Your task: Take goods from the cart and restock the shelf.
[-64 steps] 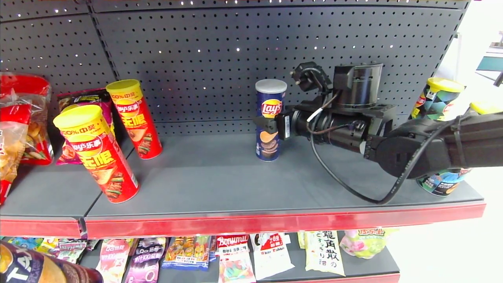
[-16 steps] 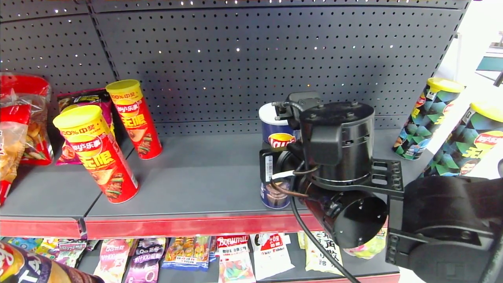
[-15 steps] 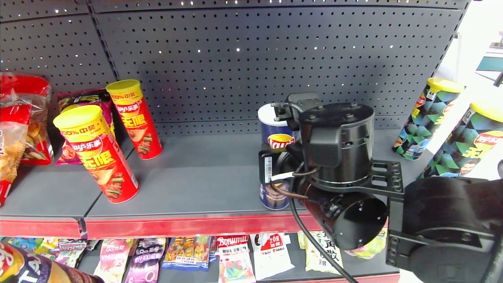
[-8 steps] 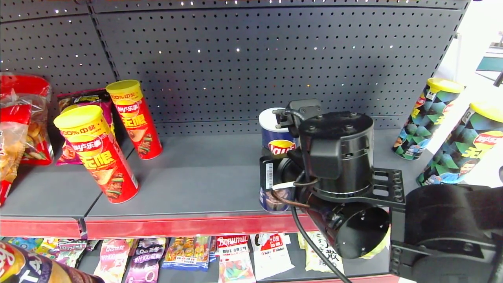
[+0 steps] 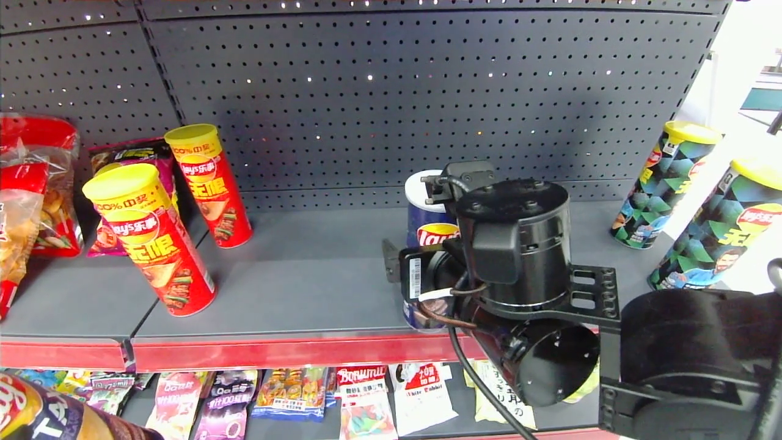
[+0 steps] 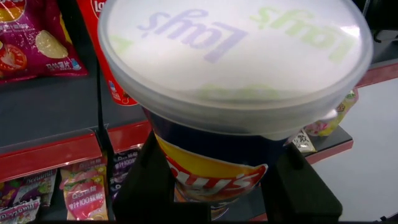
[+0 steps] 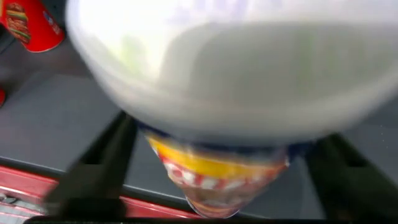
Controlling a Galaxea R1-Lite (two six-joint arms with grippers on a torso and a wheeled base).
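A blue chips can with a white lid stands upright near the red front edge of the grey shelf. My right gripper surrounds its middle, open, with one finger sticking out to the left, clear of the can. In the right wrist view the can sits between widely spread fingers. My left gripper is shut on a second blue chips can, held low at the left, in front of the lower shelf.
Two red cans with yellow lids stand at the shelf's left, beside red snack bags. Two green patterned cans stand at the right end. Small snack packets fill the shelf below. Between the red cans and the blue can the shelf is bare.
The right arm brought the blue can from deeper on the shelf to its front edge and sank slightly. In the last half second its left finger spread outward.
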